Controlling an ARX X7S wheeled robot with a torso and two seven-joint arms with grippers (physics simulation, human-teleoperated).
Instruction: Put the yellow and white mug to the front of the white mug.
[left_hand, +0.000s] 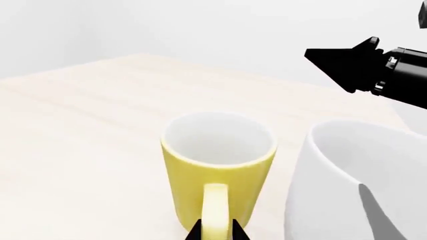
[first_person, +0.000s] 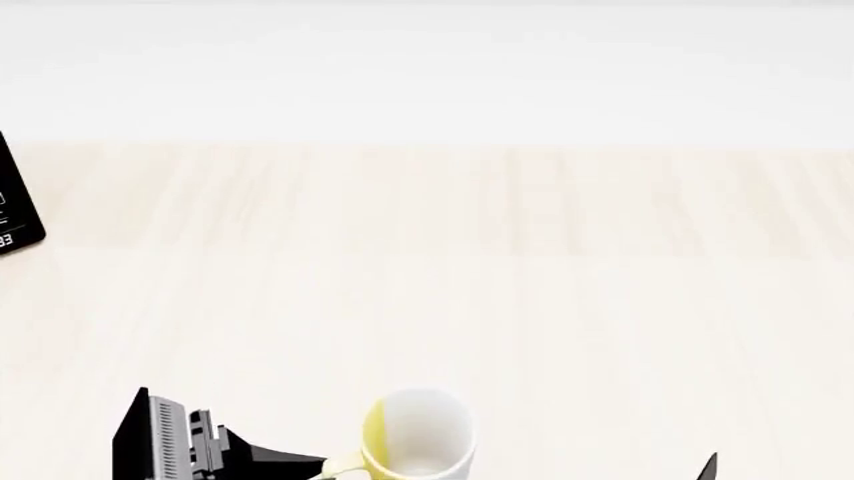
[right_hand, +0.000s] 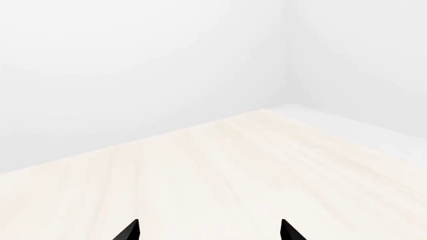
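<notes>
**Currently: left claw pinches the yellow handle, right claw spread over bare wood**

Low in the head view, at six o'clock, stands the small cylindrical yellow and white mug (first_person: 418, 435) on the pale wooden table (first_person: 507, 260), upright, its yellow half and yellow loop handle turned toward nine o'clock. The black left gripper (first_person: 320, 466) reaches in from that side. In the left wrist view its two black fingertips (left_hand: 196, 232) sit tight on either side of the mug's handle, clamped on it. The mug's white inside shows empty.

Just beside the yellow and white mug in the left wrist view rises the larger plain white mug (left_hand: 360, 185), near it but with a narrow gap of table between them; the head view does not show it. Beyond both, a black part of the right arm (left_hand: 373, 67) hangs over the table.

The right gripper (right_hand: 209, 231) shows only two black tips, wide apart, with nothing between them.

At nine o'clock in the head view lies a black device (first_person: 16, 205) with pale markings too small to read. No other writing or brand shows on either mug.
</notes>
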